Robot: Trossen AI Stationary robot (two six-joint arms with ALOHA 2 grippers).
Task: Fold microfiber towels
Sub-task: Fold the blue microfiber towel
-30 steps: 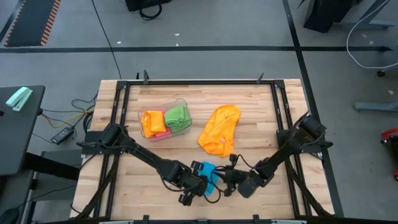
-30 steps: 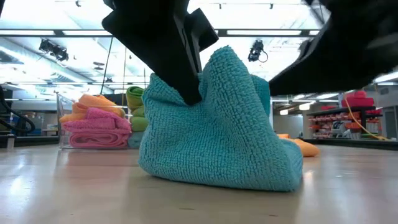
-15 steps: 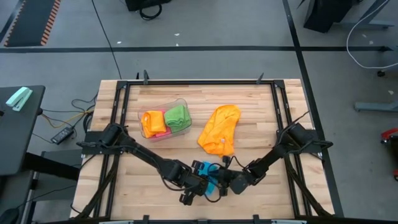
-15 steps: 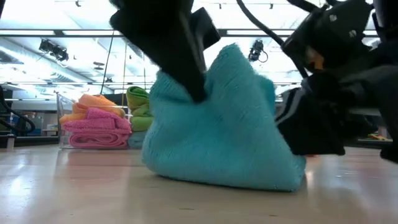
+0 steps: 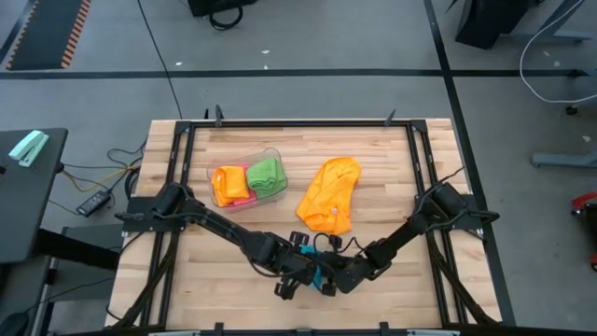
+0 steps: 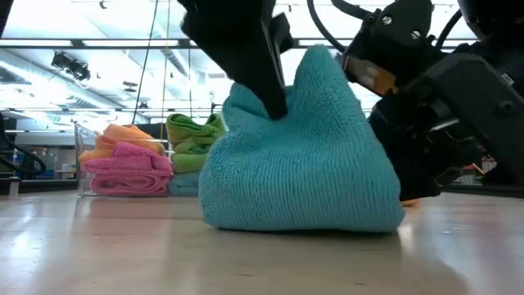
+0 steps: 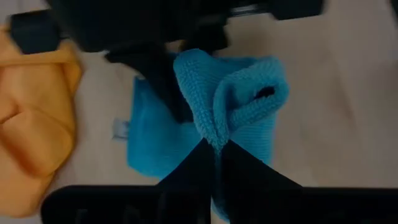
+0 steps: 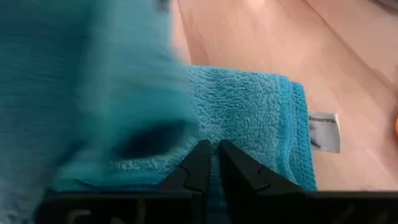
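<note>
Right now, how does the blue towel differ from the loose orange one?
The blue towel is pinched at a raised fold by the left gripper, bunched up off the table; the orange towel lies crumpled and untouched. The blue one sits at the near edge between both arms, with the right gripper closed at its edge; the orange one lies farther back, beside the tub. Neither is folded flat yet.

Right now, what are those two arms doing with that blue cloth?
Both arms are folding a blue towel at the near edge of the table. The left gripper is shut on a bunched fold of it, lifted off the table. The right gripper is shut at the towel's edge. An orange towel lies loose behind, and folded ones sit in a clear tub.
</note>
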